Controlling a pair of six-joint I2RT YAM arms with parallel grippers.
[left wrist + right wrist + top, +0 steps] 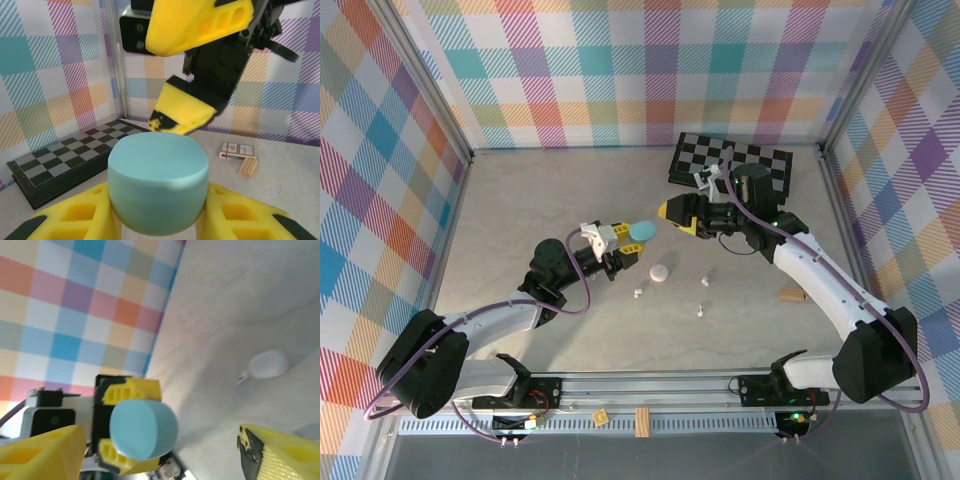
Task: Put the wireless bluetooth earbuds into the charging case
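Left fingers (240, 215): yellow pads clamped on either side of the light blue case (157, 185), gripping its lower half. The rounded top is free. A seam runs round the body and the lid looks closed; no cavity visible. The left gripper (620, 238) holds the case raised off the table (540, 220), its top turned toward the right arm.

Right fingers (45, 450): spread wide, nothing between them. The right gripper (678, 218) sits just beside the raised case, facing its top. In the left wrist view one finger is above the lid and one behind it. As far as I can tell, there is no contact.

On the table between the arms: white case (661, 273), lying closed. Earbuds (638, 293) are loose on the surface. The nearest lies just beside the white case, with a second bud (704, 280) and a third bud (700, 311) a little further right. They are too small to tell colour or which way the stems point.

Periphery: chessboard (730, 160) at the back and a wooden block (791, 294) on the right, both well apart from the work.

Progress, my judgement: early.
- Done: one case is picked up and presented to the free gripper.
- Not done: no bud is seated in any case that I can see.
- Left: open the lid, probably with the right fingers prising while the left grips the base. Then pick each bud off the table, seat it in its well, and close.
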